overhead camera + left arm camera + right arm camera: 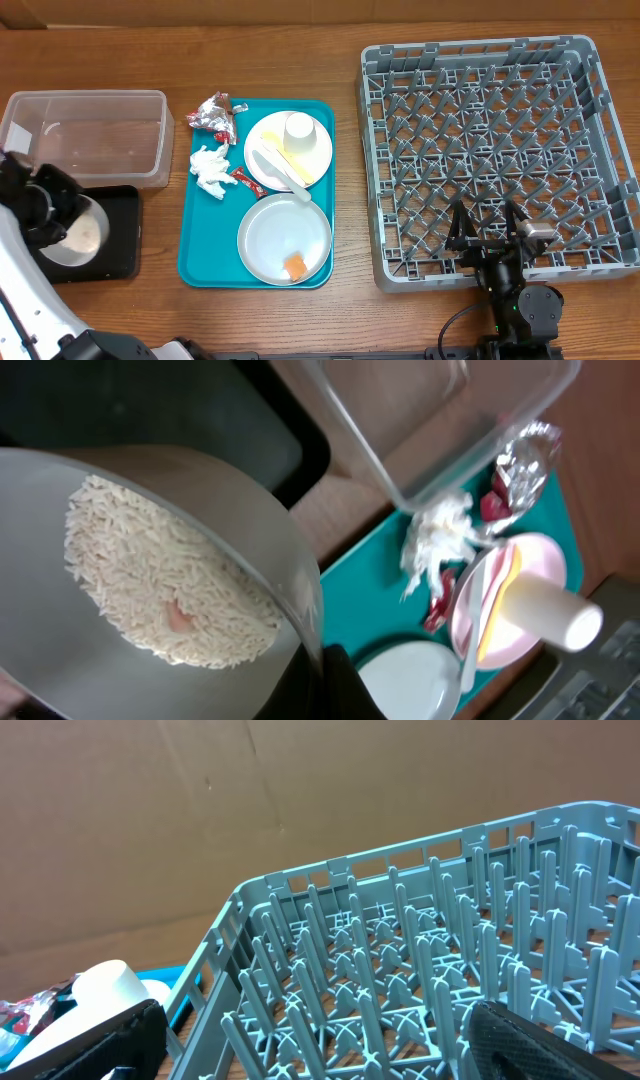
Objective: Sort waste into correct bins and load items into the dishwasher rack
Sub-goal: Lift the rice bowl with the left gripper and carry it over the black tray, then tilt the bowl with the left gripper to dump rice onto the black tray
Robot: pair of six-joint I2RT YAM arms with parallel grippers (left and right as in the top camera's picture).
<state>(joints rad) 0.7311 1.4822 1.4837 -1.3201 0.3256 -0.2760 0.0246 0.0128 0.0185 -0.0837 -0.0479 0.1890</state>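
- The left claw (52, 222) is pressed together on the rim of a grey bowl (70, 670).
- The bowl carries a heap of rice (160, 580) with a small orange bit in it.
- The bowl is over the black tray (120, 215). Whether it touches the tray cannot be told.
- The clear tub (90, 96) stands just behind the black tray.
- The teal tray (205, 245) sits mid-table (300, 60) and holds:
  - a foil wrapper (213, 113), a napkin (210, 168) and a red packet (243, 180) along its left side
  - a white plate (318, 150) with a cup (298, 128) and white cutlery (275, 168) on it
  - a second plate (265, 235) nearer the front, bearing an orange cube (295, 265)
- The rack (480, 48) stands right of the teal tray, apart from it.
- The right claw (487, 228) is spread wide, holds nothing and hangs over the rack's near edge.
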